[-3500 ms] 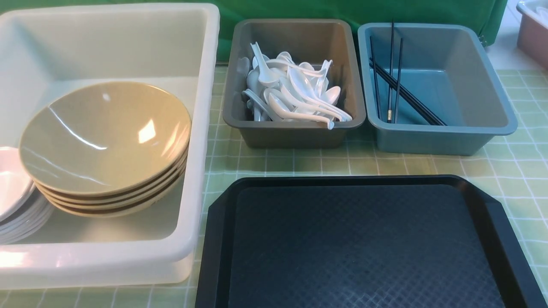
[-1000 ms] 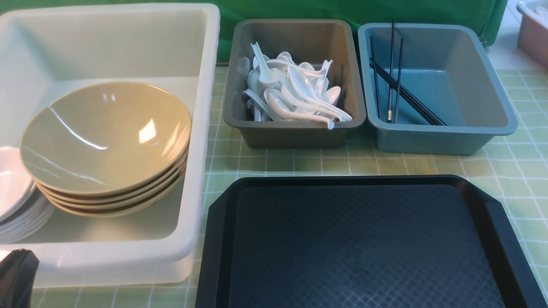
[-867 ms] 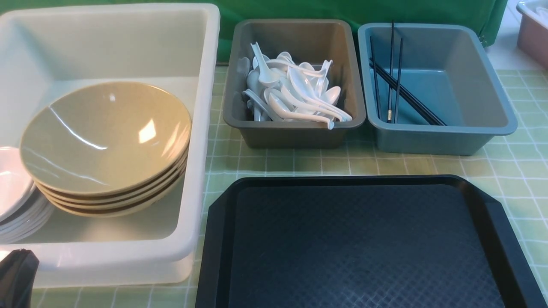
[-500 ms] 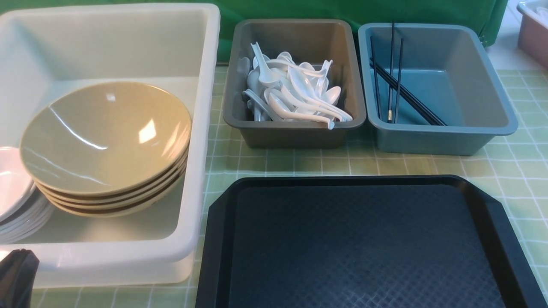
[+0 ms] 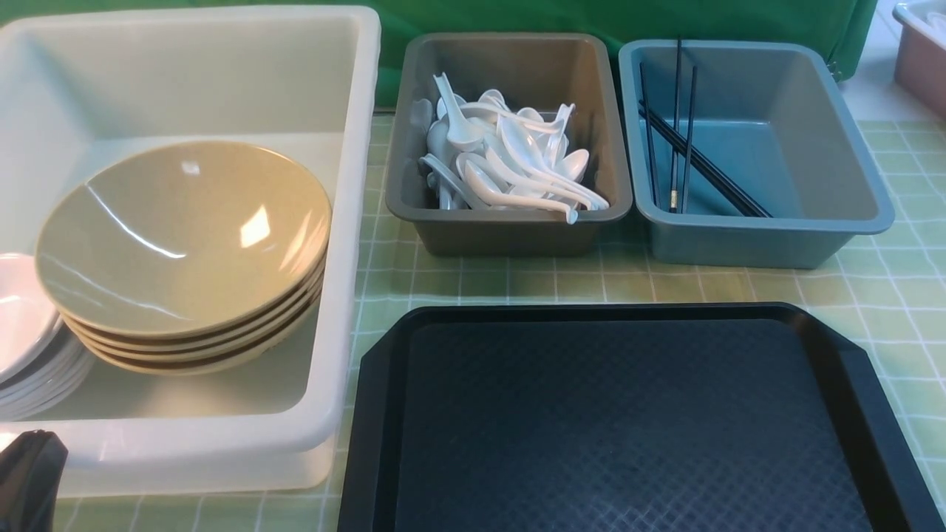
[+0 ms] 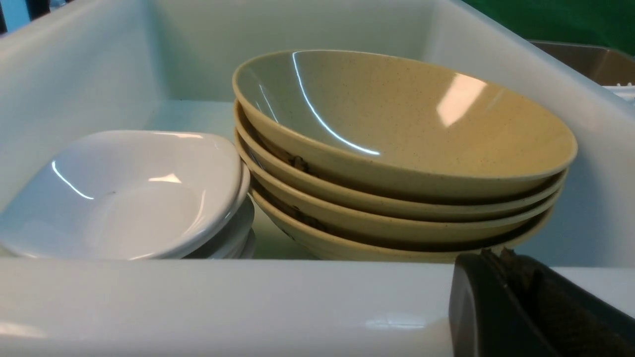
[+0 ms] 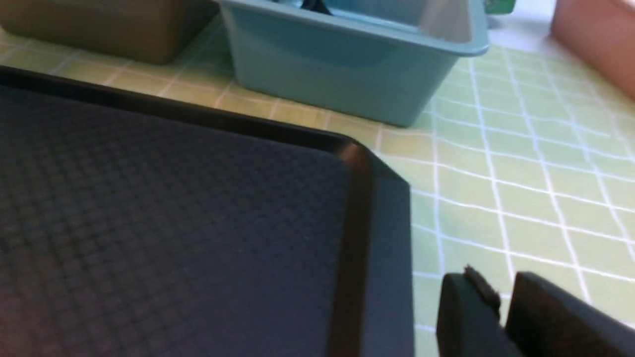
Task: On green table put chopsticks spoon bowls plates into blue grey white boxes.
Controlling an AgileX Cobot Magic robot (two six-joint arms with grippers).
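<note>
The white box (image 5: 347,222) at the left holds a stack of tan bowls (image 5: 181,236) and, beside it, a stack of white plates (image 5: 22,325). White spoons (image 5: 510,162) fill the grey box (image 5: 510,229). Black chopsticks (image 5: 684,155) lie in the blue box (image 5: 739,244). My left gripper (image 5: 26,480) is shut and empty, just outside the white box's near rim (image 6: 198,297), facing the bowls (image 6: 397,134) and plates (image 6: 124,198). My right gripper (image 7: 501,287) hangs over the green cloth by the tray's right side, fingers slightly apart and empty.
A large black tray (image 5: 628,428) lies in front of the grey and blue boxes, with nothing on it. A pink box (image 5: 920,59) stands at the far right edge. The green checked cloth (image 5: 902,295) shows to the right of the tray.
The tip of my left gripper has come into the front view's bottom left corner since the earliest frame. Over the last second nothing on the table has visibly moved.
</note>
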